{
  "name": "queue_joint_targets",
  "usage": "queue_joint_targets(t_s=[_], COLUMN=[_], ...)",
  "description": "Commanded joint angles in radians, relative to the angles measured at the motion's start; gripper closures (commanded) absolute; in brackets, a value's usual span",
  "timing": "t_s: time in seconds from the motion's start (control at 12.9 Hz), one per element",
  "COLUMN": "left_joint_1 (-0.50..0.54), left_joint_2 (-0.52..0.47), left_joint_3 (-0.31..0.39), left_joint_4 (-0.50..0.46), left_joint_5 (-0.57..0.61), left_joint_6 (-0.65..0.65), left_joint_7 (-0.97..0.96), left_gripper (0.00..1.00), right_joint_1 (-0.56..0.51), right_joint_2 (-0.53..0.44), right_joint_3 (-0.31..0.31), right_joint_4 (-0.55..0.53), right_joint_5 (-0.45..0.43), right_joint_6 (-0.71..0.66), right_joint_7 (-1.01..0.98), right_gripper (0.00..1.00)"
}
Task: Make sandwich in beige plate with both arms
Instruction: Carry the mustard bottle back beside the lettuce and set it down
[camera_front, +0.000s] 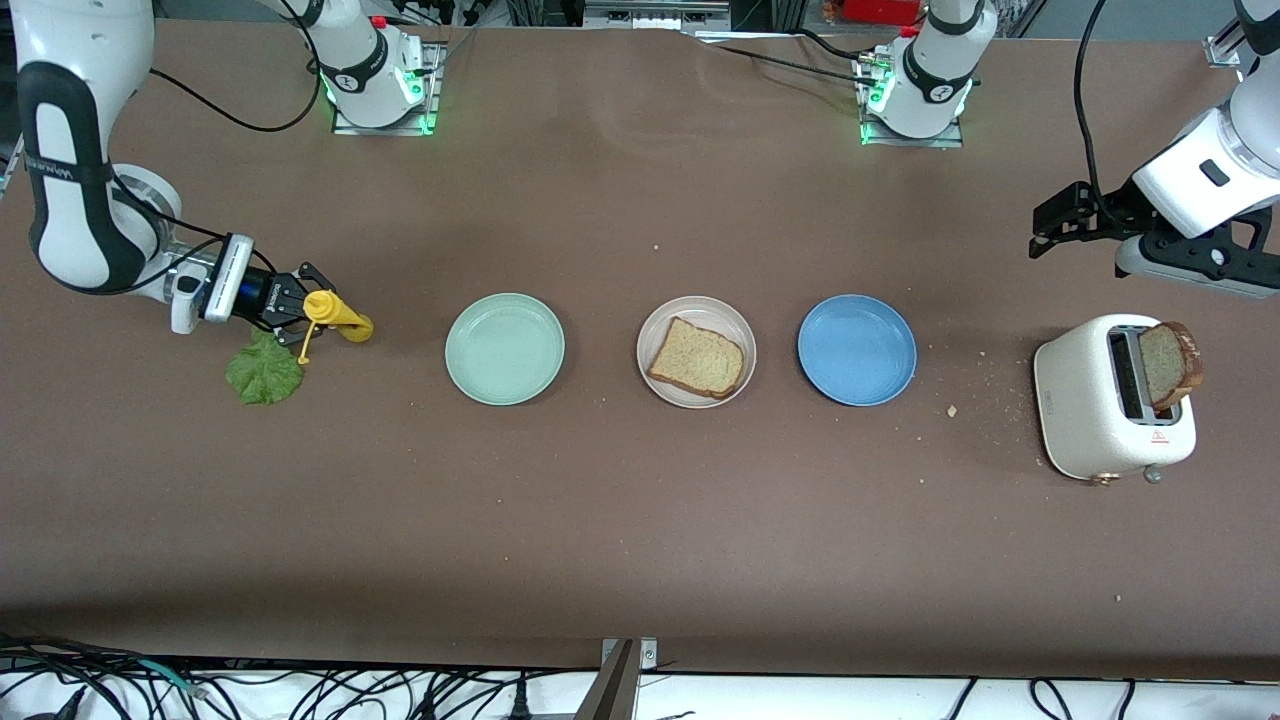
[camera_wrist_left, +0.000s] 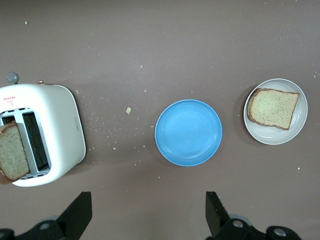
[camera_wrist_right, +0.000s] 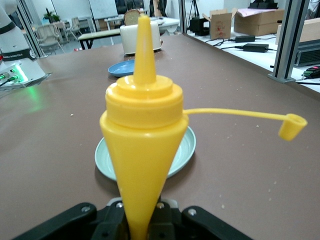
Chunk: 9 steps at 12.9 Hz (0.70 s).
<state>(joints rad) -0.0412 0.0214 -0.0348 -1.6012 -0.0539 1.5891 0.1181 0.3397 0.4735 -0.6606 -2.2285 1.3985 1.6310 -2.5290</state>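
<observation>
While right hand (camera_front: 300, 318) grips bottle (camera_front: 335, 315) — lettuce (camera_front: 264, 372) beside.

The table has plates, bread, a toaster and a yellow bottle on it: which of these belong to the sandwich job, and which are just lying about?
Part of the job:
- beige plate, holding one bread slice
- second bread slice, standing in the toaster
- lettuce leaf
- right gripper, fingers shut on the yellow sauce bottle
- left gripper, open above the toaster

Just lying about:
- mint-green plate
- blue plate
- crumbs

red warning triangle on toaster (camera_front: 1115, 396)
</observation>
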Motion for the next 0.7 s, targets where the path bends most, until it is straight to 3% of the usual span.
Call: queue_joint_targets(t_s=[0.0,0.54,0.62], left_joint_1=[-0.003,-0.002,-0.002], left_joint_2=[0.005,0.017,0.017], left_joint_3=[0.004,0.006,0.006], left_joint_4=[0.017,0.05,0.05], left_joint_5=[-0.026,-0.023,-0.023], left_joint_6=[-0.015,-0.015,-0.015], left_joint_7=[-0.012,-0.012,-0.012], left_gripper=[0.0,0.0,0.0], right_joint_1=[-0.034,-0.044,-0.044], right_joint_2=[0.097,0.208,0.211], right_joint_3=[0.004,0.007,0.007], right_joint_4=[0.015,0.076,0.076], right_joint_5=[0.072,0.12,0.12], right_joint_6=[-0.1,-0.132,-0.132], right_joint_7=[-0.1,-0.195,-0.189], right_gripper=[1.0,1.0,0.87])
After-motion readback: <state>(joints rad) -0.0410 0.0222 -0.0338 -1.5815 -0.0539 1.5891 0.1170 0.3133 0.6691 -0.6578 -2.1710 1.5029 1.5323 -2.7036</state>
